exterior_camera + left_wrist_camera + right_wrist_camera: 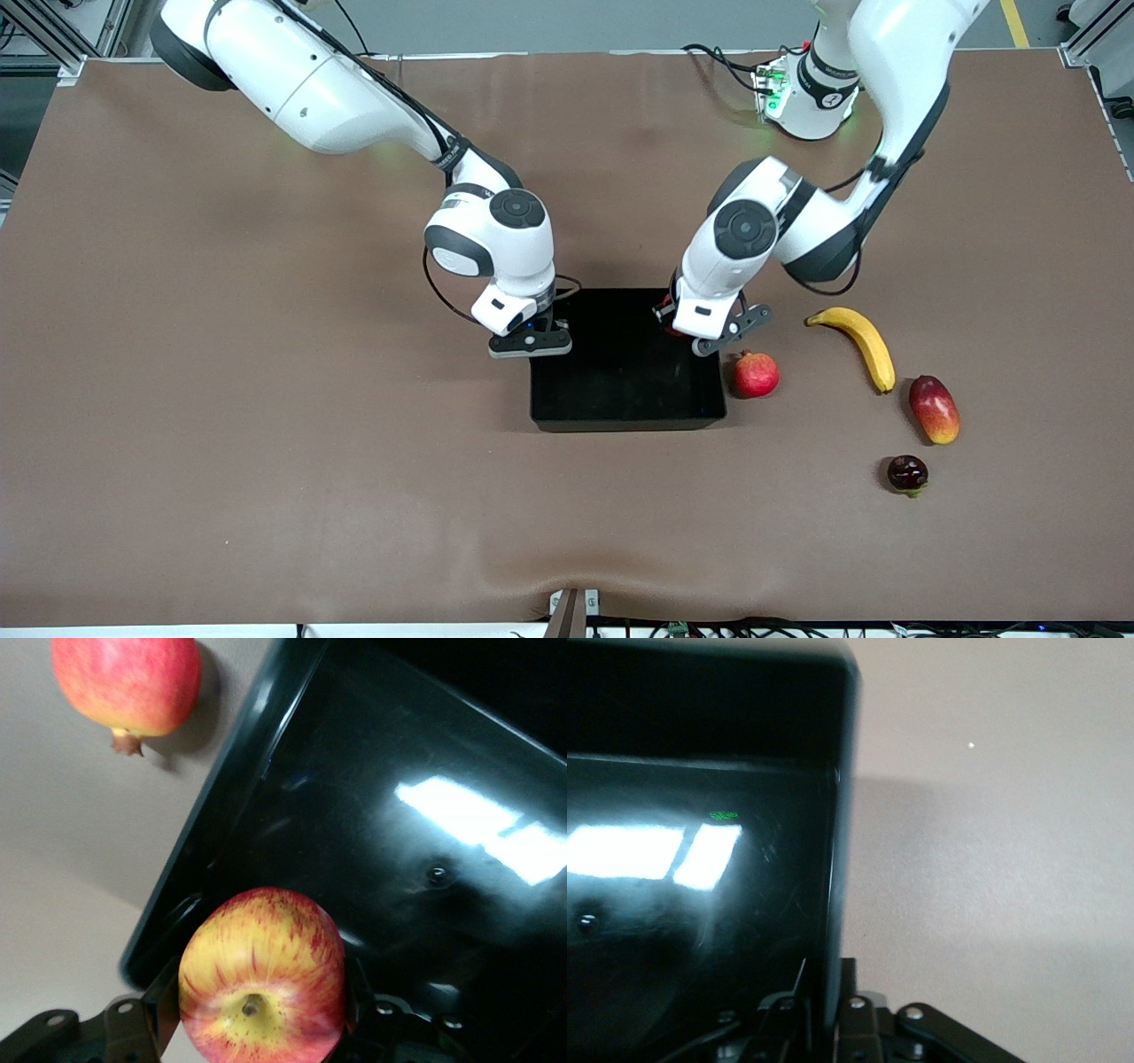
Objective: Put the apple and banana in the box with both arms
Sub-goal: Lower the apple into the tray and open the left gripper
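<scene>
Left gripper (pixel 257 1028) is clamped on the apple (pixel 261 979), firm and smooth, over the box (pixel 620 390) corner. Right gripper (pixel 530 341) pinches the box wall at its end. The banana (pixel 864 344) lies toward the left arm's end; soft, best gripped mid-length.

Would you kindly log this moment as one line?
left gripper: shut on apple, over box corner | right gripper: gripping box wall | banana: on table, untouched
</scene>
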Tool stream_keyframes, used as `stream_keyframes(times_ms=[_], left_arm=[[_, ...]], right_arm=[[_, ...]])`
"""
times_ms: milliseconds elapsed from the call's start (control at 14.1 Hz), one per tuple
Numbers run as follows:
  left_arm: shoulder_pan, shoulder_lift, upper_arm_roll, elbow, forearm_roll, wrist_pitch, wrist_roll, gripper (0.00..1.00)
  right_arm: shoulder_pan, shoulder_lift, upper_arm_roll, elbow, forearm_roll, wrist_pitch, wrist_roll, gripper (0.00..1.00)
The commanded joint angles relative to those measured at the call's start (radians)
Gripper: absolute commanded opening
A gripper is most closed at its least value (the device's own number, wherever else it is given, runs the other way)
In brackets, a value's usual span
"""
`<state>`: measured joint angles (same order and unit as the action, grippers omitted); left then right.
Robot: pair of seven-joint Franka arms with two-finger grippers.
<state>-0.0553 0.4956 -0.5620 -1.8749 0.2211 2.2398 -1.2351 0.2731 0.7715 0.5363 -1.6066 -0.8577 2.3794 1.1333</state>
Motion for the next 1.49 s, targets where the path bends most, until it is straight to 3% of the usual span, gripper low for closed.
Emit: stream_keyframes(times_ms=[0, 498, 640, 711, 854, 1138, 1423], left_arm=[[-0.015, 0.04, -0.004, 0.013, 0.034, 0.038, -0.052, 0.0], [-0.015, 0.141, -0.002, 0.023, 0.047, 0.09, -0.05, 0.0], [-0.015, 0.159, -0.001, 0.023, 0.093, 0.103, -0.052, 0.04], [-0.015, 0.166, -0.001, 0.028, 0.099, 0.104, -0.052, 0.21], [-0.015, 0.167, 0.001, 0.037, 0.1, 0.103, -0.052, 1.0], [-0.003, 0.08, -0.007, 0.11, 0.09, 0.046, -0.049, 1.0], [0.037, -0.043, -0.035, 0.255, 0.083, -0.208, -0.017, 1.0]], right_arm=[[-0.014, -0.006, 0.011, -0.013, -0.044, 0.012, 0.011, 1.0], [-0.018, -0.014, 0.016, 0.025, -0.043, 0.003, 0.005, 1.0], [-0.047, -0.018, 0.046, 0.034, -0.038, 0.003, 0.005, 1.0], [-0.075, -0.026, 0.069, 0.036, -0.038, 0.001, 0.002, 1.0], [-0.112, -0.049, 0.099, 0.034, -0.035, -0.008, -0.001, 1.0], [-0.189, -0.083, 0.117, 0.03, -0.035, -0.048, -0.058, 1.0], [-0.296, -0.083, 0.111, 0.034, -0.024, -0.039, -0.237, 1.0]])
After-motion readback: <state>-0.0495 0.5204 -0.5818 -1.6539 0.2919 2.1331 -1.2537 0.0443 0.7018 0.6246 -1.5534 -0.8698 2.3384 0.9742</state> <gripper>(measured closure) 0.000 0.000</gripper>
